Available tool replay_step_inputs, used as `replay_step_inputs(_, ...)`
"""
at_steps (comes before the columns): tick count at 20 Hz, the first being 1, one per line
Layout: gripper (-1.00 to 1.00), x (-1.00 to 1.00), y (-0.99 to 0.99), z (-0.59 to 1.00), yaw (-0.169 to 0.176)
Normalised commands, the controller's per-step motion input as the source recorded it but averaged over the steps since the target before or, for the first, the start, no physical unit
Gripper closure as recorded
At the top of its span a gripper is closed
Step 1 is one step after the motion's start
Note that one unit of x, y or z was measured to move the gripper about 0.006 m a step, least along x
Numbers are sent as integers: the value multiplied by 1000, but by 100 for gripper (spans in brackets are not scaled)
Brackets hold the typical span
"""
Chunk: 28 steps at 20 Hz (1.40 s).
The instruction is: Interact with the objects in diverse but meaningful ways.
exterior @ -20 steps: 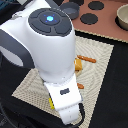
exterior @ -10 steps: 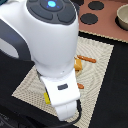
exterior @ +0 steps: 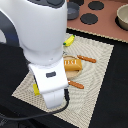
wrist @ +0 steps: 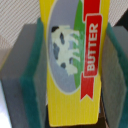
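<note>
The wrist view settles the main point: the yellow red-labelled box (wrist: 72, 60) — a butter carton with a cow on its face — stands directly between the two green pads (wrist: 34, 75), its long axis running along the length of the fingers and its broad printed face turned to the camera; the pads press its narrow sides, so the claw (wrist: 75, 65) is clamped on the box rather than merely near it. In the exterior view the arm's white body hides the grip itself; only a sliver of yellow shows at its edge, low over the patterned mat (exterior: 100, 75) on the dark bench (exterior: 117, 105). Just beside the arm toward the exterior view's right lies the orange-yellow bread loaf (exterior: 73, 65); the green-tipped yellow banana (exterior: 69, 40) lies beyond it near the mat's far edge. One grey-blue handled pot (exterior: 74, 10) sits on the brown board well apart; the tomato I cannot find. Against the earlier pictures, the arm has shifted higher and toward the exterior view's left — probably carrying the box along; any set-down would need a bare patch of mat clear of the loaf.
</note>
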Motion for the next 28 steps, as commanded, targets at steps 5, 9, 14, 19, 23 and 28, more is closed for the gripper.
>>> replay_step_inputs(5, 100, -1000, 230, -160, 0)
replay_step_inputs(9, 100, -1000, 242, -9, 0)
replay_step_inputs(14, 100, -1000, 220, -11, 0)
replay_step_inputs(19, 100, -1000, 197, -139, 0)
replay_step_inputs(23, 100, -1000, 159, -251, 3)
replay_step_inputs(28, 100, -1000, 24, -403, 0)
